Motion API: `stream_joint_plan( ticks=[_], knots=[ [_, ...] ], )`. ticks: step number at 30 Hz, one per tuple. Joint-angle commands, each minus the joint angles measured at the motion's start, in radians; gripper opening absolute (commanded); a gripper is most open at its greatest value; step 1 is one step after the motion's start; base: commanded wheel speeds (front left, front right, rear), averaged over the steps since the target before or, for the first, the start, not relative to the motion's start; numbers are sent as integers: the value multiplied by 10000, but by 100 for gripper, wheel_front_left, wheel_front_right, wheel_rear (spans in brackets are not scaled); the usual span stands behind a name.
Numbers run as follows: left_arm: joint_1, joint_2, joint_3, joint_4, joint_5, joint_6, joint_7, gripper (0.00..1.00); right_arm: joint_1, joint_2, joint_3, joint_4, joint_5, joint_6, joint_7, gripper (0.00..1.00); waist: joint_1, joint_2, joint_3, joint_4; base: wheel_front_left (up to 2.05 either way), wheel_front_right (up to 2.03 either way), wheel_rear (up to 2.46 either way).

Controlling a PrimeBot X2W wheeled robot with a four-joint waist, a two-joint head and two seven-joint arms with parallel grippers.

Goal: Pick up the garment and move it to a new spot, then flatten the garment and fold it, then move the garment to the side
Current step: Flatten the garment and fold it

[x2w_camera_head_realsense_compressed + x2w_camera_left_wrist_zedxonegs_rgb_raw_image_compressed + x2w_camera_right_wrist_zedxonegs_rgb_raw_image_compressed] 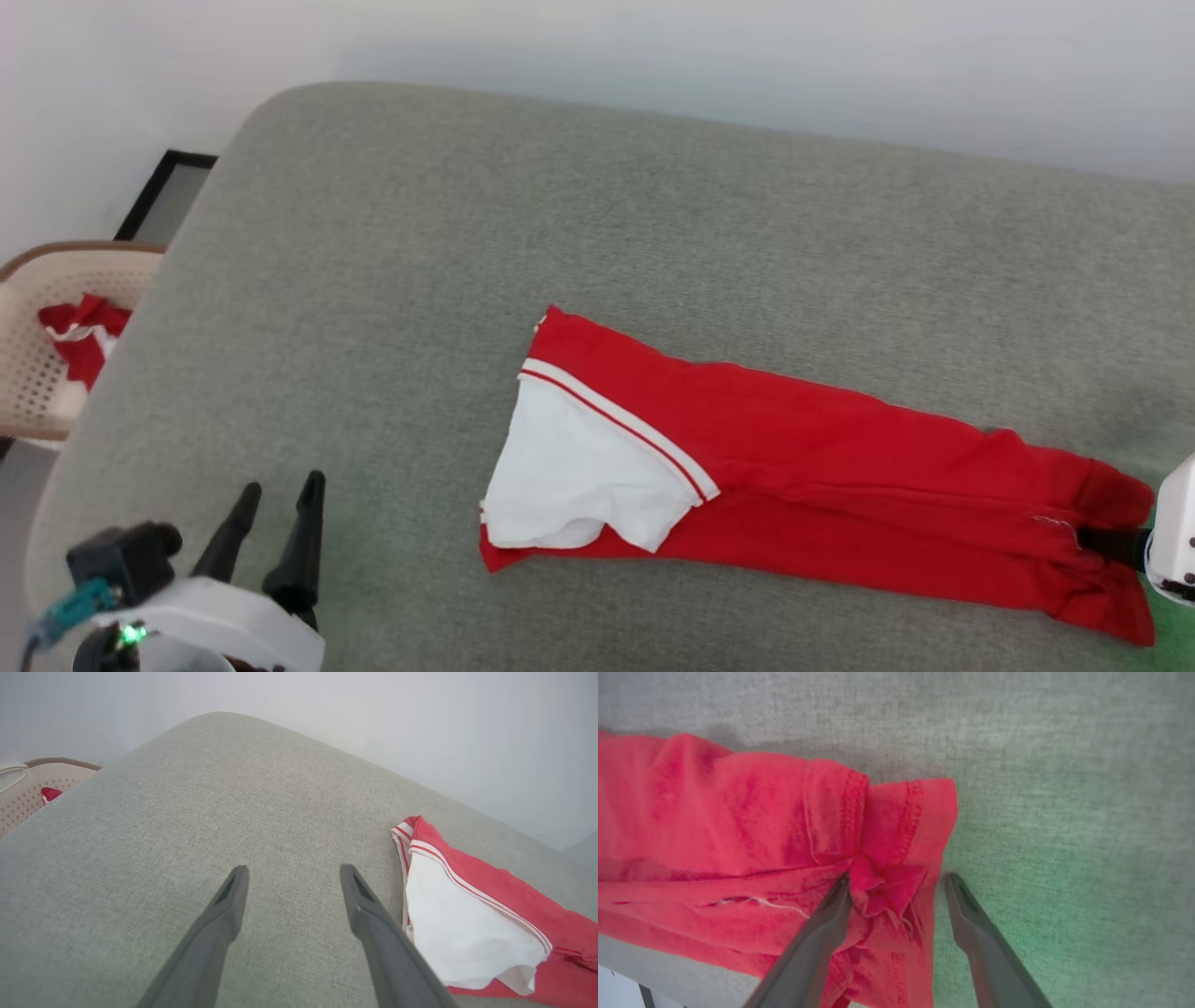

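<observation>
The garment (803,448) is lying on a grey fabric-covered surface (392,280), folded lengthwise into a long red strip. In the head view the strip is running from the middle of the surface out to the right edge. A white sleeve (579,467) with red-and-white striped trim is lying on top of the strip at its left end. The hem end is sitting bunched and creased at the right.

The right claw (1092,539) is positioned at the hem end. In the right wrist view the right claw (899,879) is standing wide. A small crumpled knot of red cloth (882,891) is sitting between its fingers. One finger (822,933) is touching the cloth; the other finger (976,933) is standing clear of it over bare grey fabric. The cloth is not being clamped.

The left claw (284,483) is hovering over the bare surface at the lower left, well apart from the garment. In the left wrist view the left claw (294,870) is also standing wide and holding nothing, with the sleeve end of the garment (467,924) lying beside it.

A beige lattice basket (47,373) is standing past the left edge of the surface, containing a small red-and-white cloth heap (79,331).
</observation>
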Motion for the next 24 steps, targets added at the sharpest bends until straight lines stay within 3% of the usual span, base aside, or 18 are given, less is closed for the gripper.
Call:
stream_joint_plan(
  ticks=[1, 2, 13, 24],
  knots=[
    [196, -160, 248, 69, 288, -74, -32, 100, 86, 394, 348, 277, -11, -5, 56, 42, 0, 0, 88, 171, 0, 0, 0],
    [333, -354, 484, 112, 542, -127, -32, 100, 66, 411, 496, 305, 72, -2, 42, 0, 0, 0, 95, 207, 0, 0, 0],
    [1292, -2158, 2760, 190, 2503, -1287, -34, 100, 98, -258, 900, 283, 741, -10, -278, 0, 0, 0, 13, 311, 0, 0, 0],
    [1720, -2816, 3734, 342, 3625, -2127, -16, 100, 349, -1094, 494, 550, 518, -13, -1030, 0, 0, 0, -659, -162, 0, 0, 0]
  ],
)
